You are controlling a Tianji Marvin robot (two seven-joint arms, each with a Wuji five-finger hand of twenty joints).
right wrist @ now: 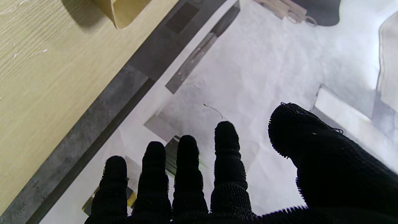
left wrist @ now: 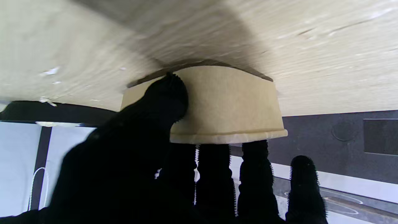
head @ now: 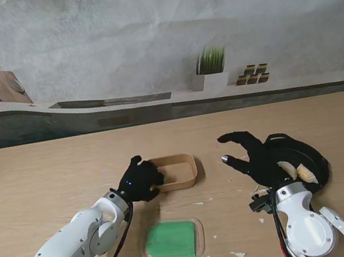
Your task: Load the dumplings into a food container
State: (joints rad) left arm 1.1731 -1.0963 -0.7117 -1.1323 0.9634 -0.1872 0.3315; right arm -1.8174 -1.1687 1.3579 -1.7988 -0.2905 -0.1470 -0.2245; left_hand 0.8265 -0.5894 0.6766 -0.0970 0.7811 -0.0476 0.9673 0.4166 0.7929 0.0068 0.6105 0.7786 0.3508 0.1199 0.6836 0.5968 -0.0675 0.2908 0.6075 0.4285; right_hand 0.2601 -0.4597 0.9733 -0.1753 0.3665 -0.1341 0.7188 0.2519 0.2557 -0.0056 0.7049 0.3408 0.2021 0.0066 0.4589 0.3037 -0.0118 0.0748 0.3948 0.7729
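The tan rectangular paper food container (head: 177,170) stands upright near the middle of the light wooden table (head: 49,182), its open mouth facing up and its long axis running left to right across the stand's view. The left hand (head: 140,180), in a black knit glove, grips the container's left end: in the left wrist view the thumb (left wrist: 166,98) presses the outer wall (left wrist: 227,102) while the other fingers (left wrist: 255,174) reach over the rim.

The right hand (head: 253,158), also black-gloved, hovers to the right of the container with fingers spread wide and nothing in it; the right wrist view shows them splayed in the air (right wrist: 186,174). Under and just right of that hand sits a round black plate (head: 315,164) carrying pale dumplings (head: 305,173), partly hidden by the hand.

Nearer to me than the container lies a green rectangular lid (head: 171,240), flat on the table. Small white crumbs (head: 238,254) dot the wood.

Beyond the table's far edge runs a grey ledge against a rough grey wall, bearing a white pot of green grass (head: 210,69).
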